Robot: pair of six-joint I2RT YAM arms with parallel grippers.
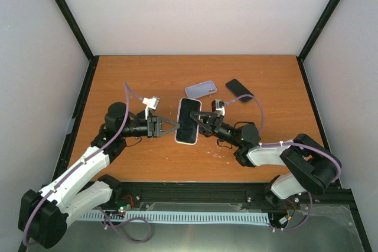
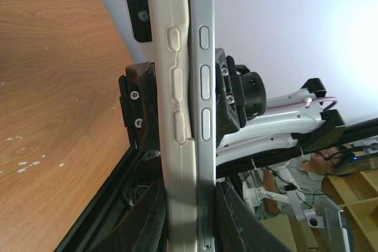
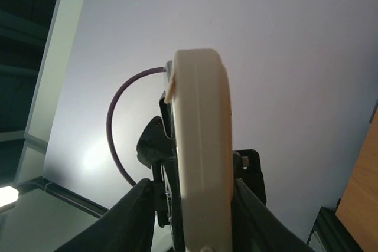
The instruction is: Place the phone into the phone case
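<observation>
Lower centre, the left gripper (image 2: pixel 189 205) clamps the white phone case (image 2: pixel 174 146) and silver phone (image 2: pixel 202 146) together, mid-frame in the overhead view. The right gripper (image 3: pixel 195 193) straddles the case, grip unclear. Best pressed evenly until the edges sit flush.

table (image 1: pixel 147 75): wood grain, matt, faintly scuffed
phone case (image 2: pixel 177 169): cream, matt (looks like soft rubbery plastic)
phone (image 2: pixel 204 163): silvery metal edge, smooth

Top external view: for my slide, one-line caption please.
Left fingers and right fingers flank the phone, partly in its case, over the table.
</observation>
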